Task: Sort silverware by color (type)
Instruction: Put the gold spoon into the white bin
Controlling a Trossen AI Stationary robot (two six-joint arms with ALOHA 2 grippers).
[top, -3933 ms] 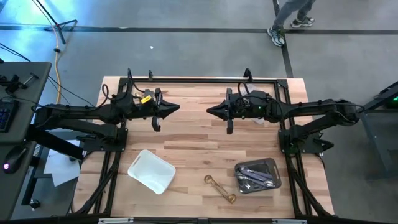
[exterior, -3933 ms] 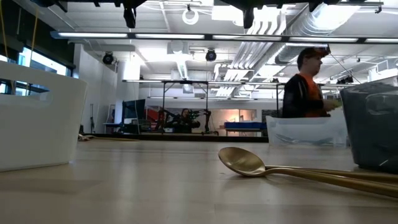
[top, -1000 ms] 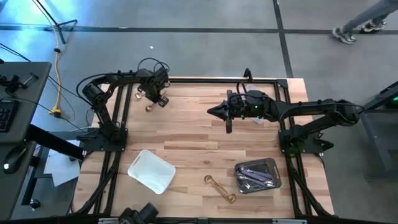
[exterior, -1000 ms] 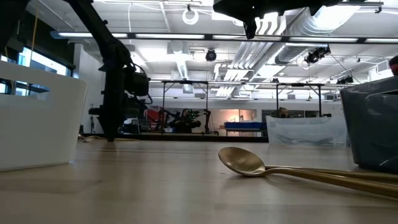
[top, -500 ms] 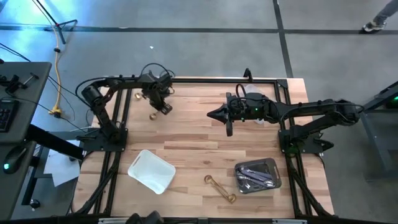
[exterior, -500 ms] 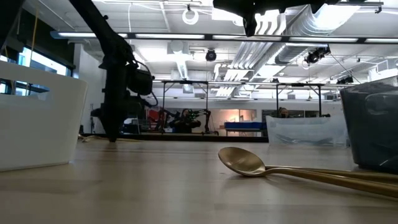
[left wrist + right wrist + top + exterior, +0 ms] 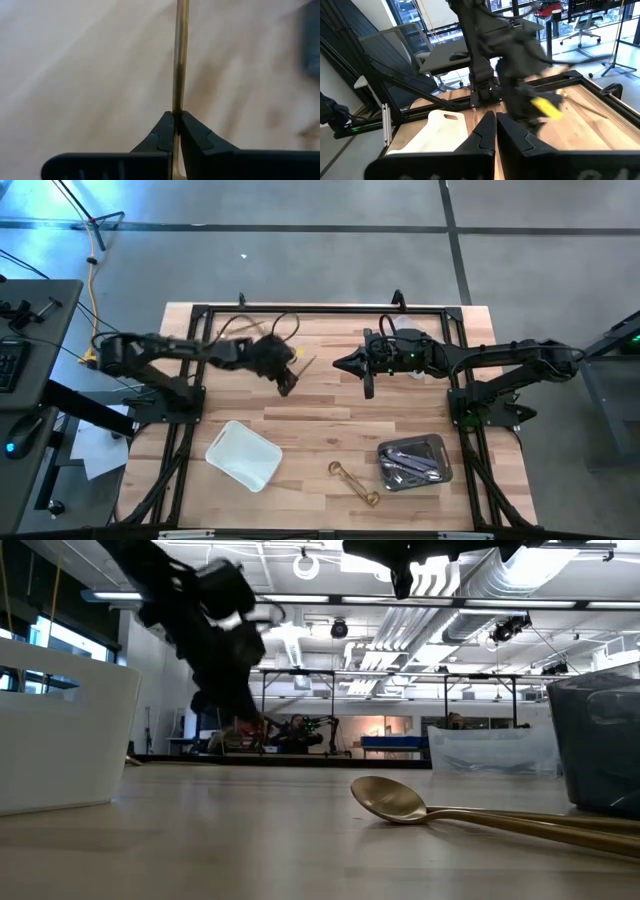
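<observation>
Left pincer (image 7: 288, 383) now mid-table, white tray (image 7: 243, 454) nearby

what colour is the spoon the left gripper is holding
Gold. The left wrist view shows it best: the spoon handle runs straight out from the shut left gripper.

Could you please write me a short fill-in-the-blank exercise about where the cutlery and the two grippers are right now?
1. The left gripper is shut on a ____-coloured utensil.
2. The gold spoons lie on the table between the white tray and the ____ tray.
3. The right gripper is shut and holds ____.
4. The silver and dark cutlery lies in the ____ tray.

Missing words: gold; grey; nothing; grey
</observation>
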